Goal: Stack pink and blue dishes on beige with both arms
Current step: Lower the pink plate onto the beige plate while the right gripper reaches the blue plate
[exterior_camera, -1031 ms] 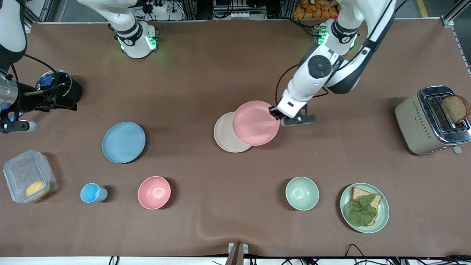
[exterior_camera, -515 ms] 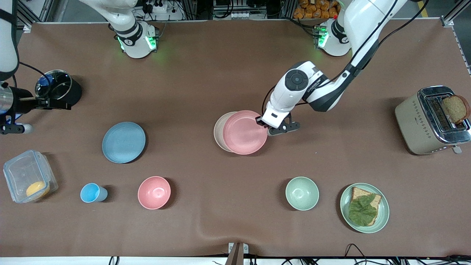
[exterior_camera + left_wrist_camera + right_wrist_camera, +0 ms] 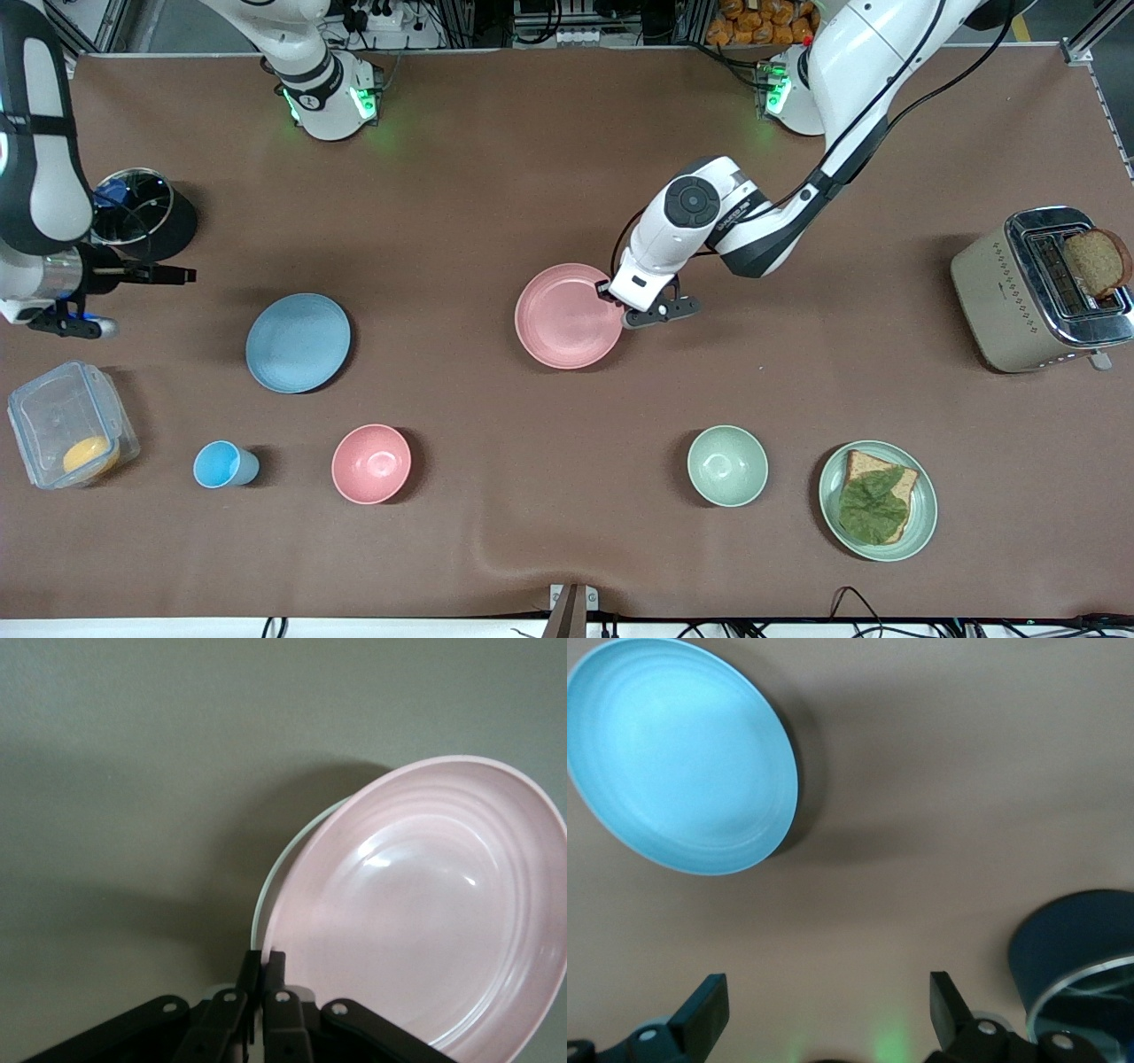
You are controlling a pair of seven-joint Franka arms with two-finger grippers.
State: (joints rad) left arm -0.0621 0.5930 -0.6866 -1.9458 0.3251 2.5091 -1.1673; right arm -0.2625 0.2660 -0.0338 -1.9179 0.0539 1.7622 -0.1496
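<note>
Left pincer (image 3: 611, 296) clamps the pink plate (image 3: 567, 315) over the beige plate (image 3: 266, 904); right pincer (image 3: 824, 1014), fingers apart, hangs near the blue plate (image 3: 298, 342).

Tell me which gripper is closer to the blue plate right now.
Right. The right gripper hangs open over the table beside the blue plate, toward the right arm's end. The left gripper is well away, shut on the pink plate rim.

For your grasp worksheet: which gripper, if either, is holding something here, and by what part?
The left gripper pinches the pink plate by its rim, over the beige plate. The right gripper is open, holding nothing.
</note>
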